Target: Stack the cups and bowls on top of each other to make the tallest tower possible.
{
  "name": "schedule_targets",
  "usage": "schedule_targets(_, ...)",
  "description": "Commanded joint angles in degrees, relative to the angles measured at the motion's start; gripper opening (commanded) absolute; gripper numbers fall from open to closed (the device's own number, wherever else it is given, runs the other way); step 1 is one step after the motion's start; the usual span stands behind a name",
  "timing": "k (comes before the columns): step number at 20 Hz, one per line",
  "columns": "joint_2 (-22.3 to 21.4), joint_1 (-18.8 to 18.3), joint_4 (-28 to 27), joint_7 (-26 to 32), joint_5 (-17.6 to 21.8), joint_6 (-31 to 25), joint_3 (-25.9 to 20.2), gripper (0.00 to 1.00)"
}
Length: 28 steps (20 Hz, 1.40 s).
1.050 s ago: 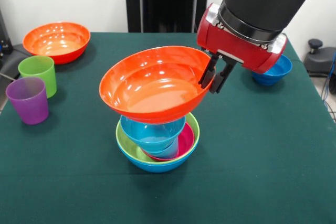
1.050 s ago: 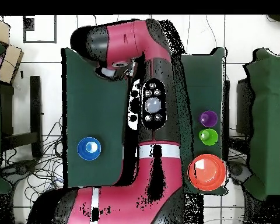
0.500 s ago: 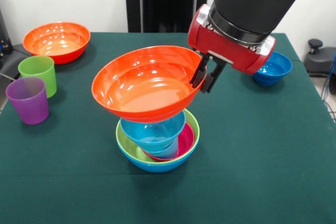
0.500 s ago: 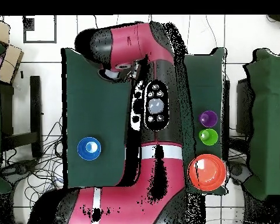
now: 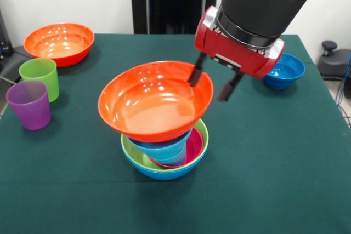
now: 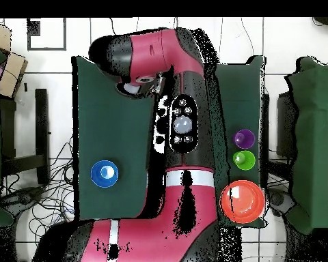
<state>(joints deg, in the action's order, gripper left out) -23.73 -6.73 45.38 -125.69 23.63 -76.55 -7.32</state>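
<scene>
One large orange bowl (image 5: 155, 101) sits tilted atop the tower (image 5: 164, 152), resting on a cyan bowl (image 5: 162, 147) nested with a magenta one (image 5: 193, 147) in the lime green (image 5: 133, 154) and blue base bowls (image 5: 159, 172). At its 2 o'clock rim the gripper (image 5: 210, 84) has its jaws spread, one finger (image 5: 196, 74) inside the rim and one outside. Toward 9 and 10 o'clock stand the purple cup (image 5: 29, 104), the green cup (image 5: 41, 76) and a second orange bowl (image 5: 59, 43); a small blue bowl (image 5: 285, 71) lies at 2 o'clock.

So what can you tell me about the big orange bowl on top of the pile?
The orange bowl is large, round and glossy, like plastic, and looks empty. It sits tilted on top of the tower, resting on a cyan bowl nested over magenta, lime green and blue ones. The gripper has its jaws open astride the bowl's right rim, one inside, one outside. I cannot tell whether they touch it.
</scene>
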Motion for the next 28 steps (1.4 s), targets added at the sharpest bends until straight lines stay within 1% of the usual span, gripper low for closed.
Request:
schedule_targets(1,-1.8,-0.7,5.5,6.5,0.0,2.7,-1.9,1.00)
schedule_targets(5,-1.6,-0.8,5.2,6.6,0.0,2.9,-2.1,1.00)
schedule_targets(7,-1.2,-0.5,4.3,5.8,0.0,0.8,-1.8,1.00)
schedule_targets(8,-1.1,-0.5,4.1,5.7,-0.1,0.7,-1.8,1.00)
schedule_targets(13,-1.5,-0.7,4.9,5.8,-0.3,1.5,-1.8,1.00)
schedule_targets(24,-0.7,-0.7,3.0,6.3,-0.4,0.1,-2.3,1.00)
schedule_targets(28,-0.8,-0.7,3.3,6.0,-0.5,0.3,-2.2,1.00)
